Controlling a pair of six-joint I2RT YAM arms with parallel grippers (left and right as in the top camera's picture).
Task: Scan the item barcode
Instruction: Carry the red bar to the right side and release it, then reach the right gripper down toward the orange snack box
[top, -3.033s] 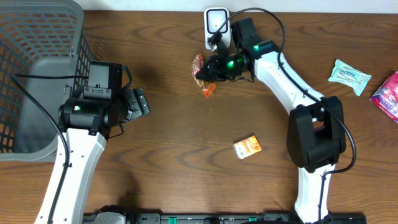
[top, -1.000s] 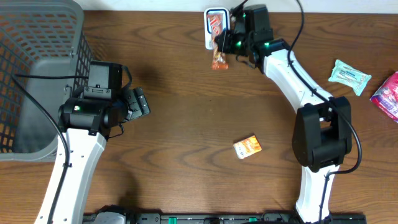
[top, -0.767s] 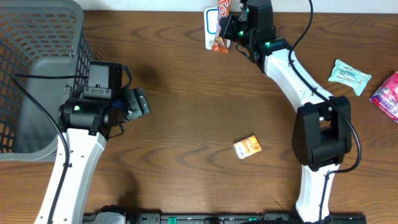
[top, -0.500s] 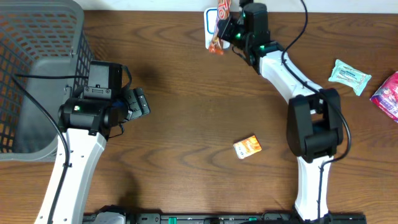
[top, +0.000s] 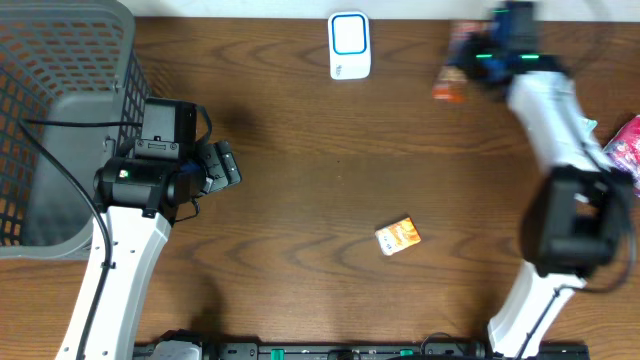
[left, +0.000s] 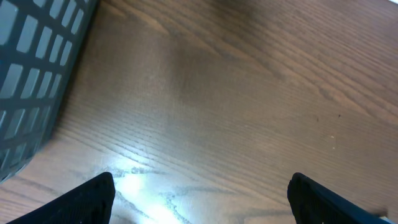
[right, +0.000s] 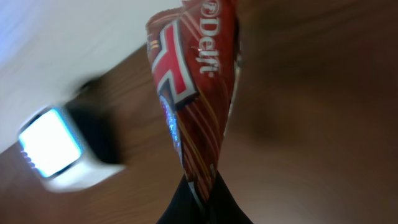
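The right hand has swung right, away from the scanner, and blurs overhead. It is clamped on the red snack packet above the bench; no barcode can be made out. The left hand stands apart, only its tips showing at the wrist.
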